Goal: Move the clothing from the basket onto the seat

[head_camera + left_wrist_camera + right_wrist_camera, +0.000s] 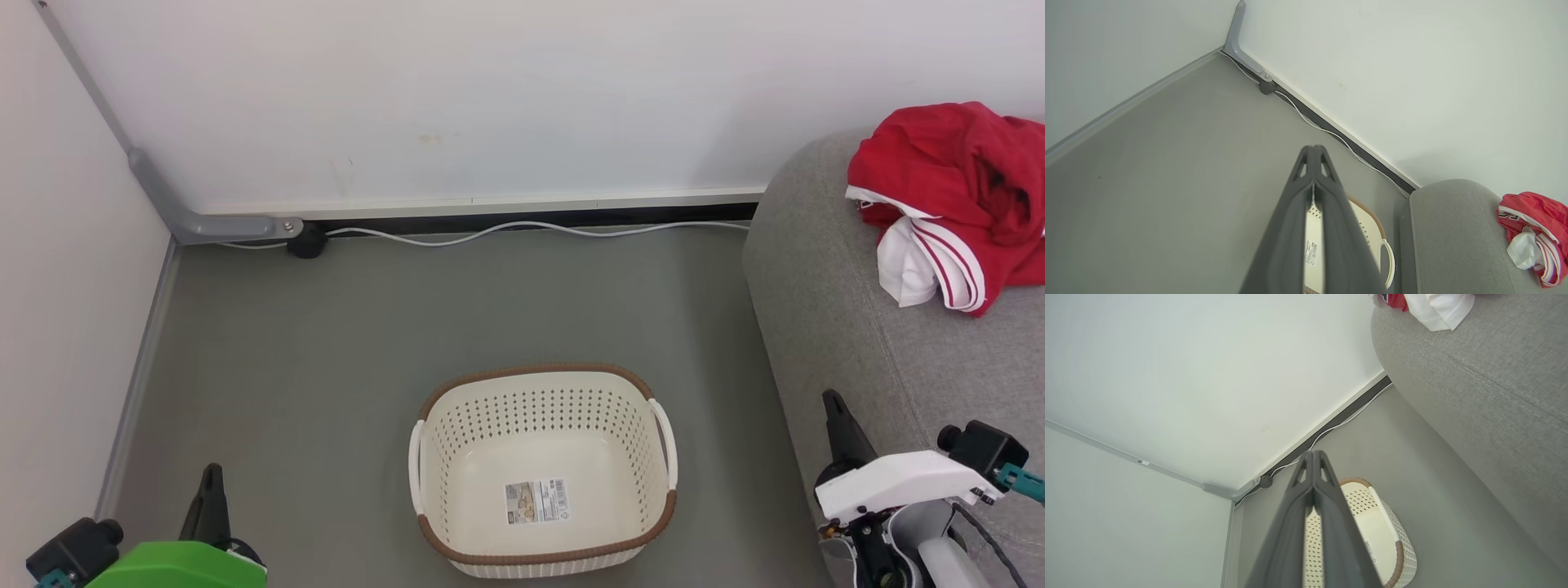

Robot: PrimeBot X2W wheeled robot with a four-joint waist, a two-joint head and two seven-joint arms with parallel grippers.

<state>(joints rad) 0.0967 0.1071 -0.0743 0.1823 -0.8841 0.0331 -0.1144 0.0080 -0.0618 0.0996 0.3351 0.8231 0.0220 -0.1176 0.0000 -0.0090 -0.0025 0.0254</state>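
The red clothing [959, 196] with white-striped trim lies bunched on the grey seat [849, 310] at the right; it also appears as clothing [1533, 232] on the seat [1449, 237]. The cream basket [543, 469] with a brown rim stands on the floor, holding nothing but its label sticker. My left gripper [212, 482] is shut at the lower left, left of the basket. My right gripper [834, 408] is shut at the lower right, over the seat's left edge. In the wrist views the left gripper [1314, 153] and right gripper [1312, 457] have fingers pressed together, empty.
A white cable [522, 230] runs along the foot of the back wall to a dark plug [308, 242]. A grey metal bracket [188, 216] sits in the left corner. Grey floor [326, 343] surrounds the basket.
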